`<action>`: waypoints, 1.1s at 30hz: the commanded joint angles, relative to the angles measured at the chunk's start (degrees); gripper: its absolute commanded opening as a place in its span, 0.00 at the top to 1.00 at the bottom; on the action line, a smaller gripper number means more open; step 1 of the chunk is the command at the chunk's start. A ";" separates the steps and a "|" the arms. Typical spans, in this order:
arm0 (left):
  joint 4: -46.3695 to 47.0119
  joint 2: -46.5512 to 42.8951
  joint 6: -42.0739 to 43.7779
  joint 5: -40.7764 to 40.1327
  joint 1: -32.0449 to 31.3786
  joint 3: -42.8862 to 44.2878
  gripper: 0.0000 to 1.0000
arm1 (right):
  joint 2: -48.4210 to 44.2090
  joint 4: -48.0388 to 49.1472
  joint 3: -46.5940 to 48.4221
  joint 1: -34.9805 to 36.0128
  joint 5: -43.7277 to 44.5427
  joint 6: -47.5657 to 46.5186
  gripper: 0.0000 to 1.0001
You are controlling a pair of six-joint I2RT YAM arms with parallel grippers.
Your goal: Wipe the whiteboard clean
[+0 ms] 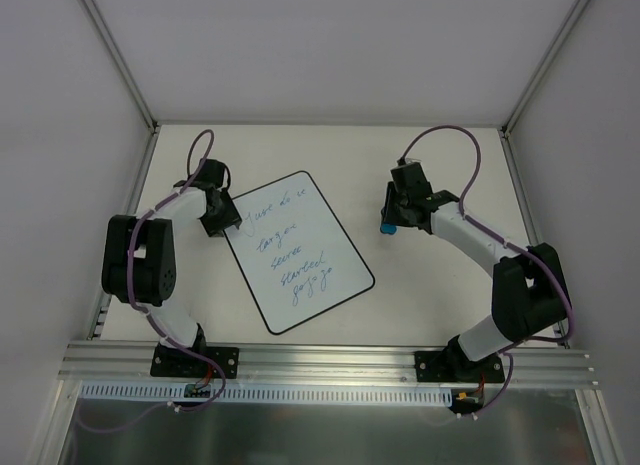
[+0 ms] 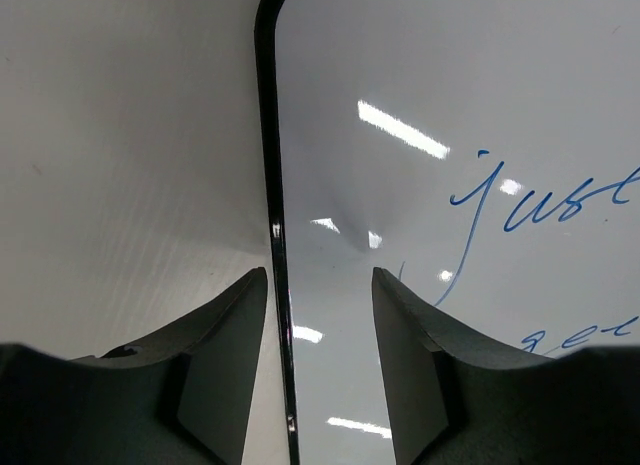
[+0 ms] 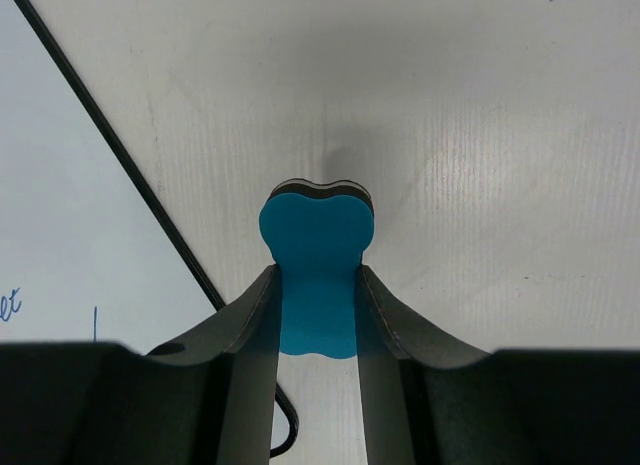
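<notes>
The whiteboard (image 1: 300, 250) lies tilted on the table with several lines of blue handwriting on it. My left gripper (image 1: 224, 222) is at its upper left edge. In the left wrist view the jaws (image 2: 320, 275) stand apart and straddle the board's black rim (image 2: 272, 185), one finger over the table, the other over the white surface (image 2: 450, 135), with a gap on each side of the rim. My right gripper (image 1: 392, 221) hovers to the right of the board, shut on a blue eraser (image 3: 317, 225) with a black felt face. The eraser (image 1: 385, 228) is off the board.
White walls and metal frame posts (image 1: 120, 65) enclose the table on three sides. An aluminium rail (image 1: 320, 360) carrying both arm bases runs along the near edge. The board's right rim (image 3: 110, 145) passes just left of the right gripper.
</notes>
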 commanded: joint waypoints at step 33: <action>-0.12 4.40 1.38 0.91 -5.11 -1.49 0.92 | -4.36 4.77 -4.15 0.10 -3.67 -1.16 0.97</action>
